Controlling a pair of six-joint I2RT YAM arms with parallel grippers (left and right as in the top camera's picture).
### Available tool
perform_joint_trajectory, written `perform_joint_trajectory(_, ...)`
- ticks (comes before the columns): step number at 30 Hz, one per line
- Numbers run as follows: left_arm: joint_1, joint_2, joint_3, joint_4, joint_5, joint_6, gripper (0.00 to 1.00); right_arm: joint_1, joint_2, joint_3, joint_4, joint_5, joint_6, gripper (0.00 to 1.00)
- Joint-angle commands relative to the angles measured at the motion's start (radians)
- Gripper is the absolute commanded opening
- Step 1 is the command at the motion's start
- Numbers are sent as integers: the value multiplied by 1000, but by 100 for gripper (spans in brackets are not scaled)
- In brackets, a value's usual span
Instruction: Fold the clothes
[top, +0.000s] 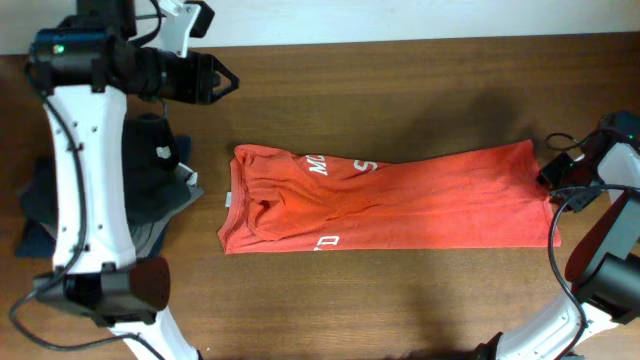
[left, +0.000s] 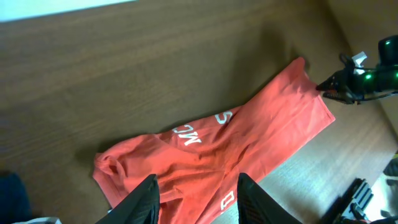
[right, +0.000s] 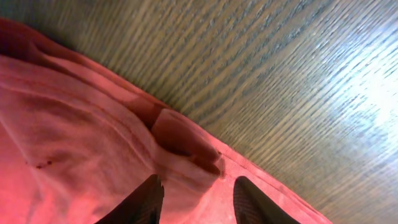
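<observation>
While T-shirt (top: 400, 200) lies as long folded strip mid-table (top: 400, 90), collar toward left arm, hem toward right, likely next fold is end over end. Right gripper (right: 196, 186) low at middle of hem, jaws apart, no cloth pinched yet — take both layers squarely. Left gripper (left: 196, 186) high, well apart from shirt, jaws apart, empty — could pin collar end.

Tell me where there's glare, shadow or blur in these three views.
Overhead: even light, sharp, with a faint shadow on the table beyond the shirt. Left wrist: washed-out strip along the top-left edge, shirt crisp. Right wrist: strong glare on the table at right; the near shirt folds look soft.
</observation>
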Motion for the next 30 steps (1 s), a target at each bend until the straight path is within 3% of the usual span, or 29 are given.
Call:
perform_joint_trajectory(1, 2, -24, 5, -2, -18, 20, 41, -2, 5, -38, 18, -5, 40, 41)
perform_joint_trajectory(4, 2, -32, 6, -2, -17, 20, 41, -2, 5, -56, 32, -5, 46, 41)
perform_joint_trajectory(10, 2, -32, 5, -2, -17, 20, 41, -4, 5, -56, 43, -5, 45, 29)
perform_joint_trajectory(17, 2, -32, 5, -1, -18, 20, 42, -40, -7, -20, 31, -63, 19, 28)
perform_joint_trajectory(24, 2, -32, 5, -1, -18, 20, 42, -63, -7, -19, 42, -80, 18, 4)
perform_joint_trajectory(30, 2, -32, 5, 4, -37, 20, 42, -63, -13, -6, 33, -118, -19, 4)
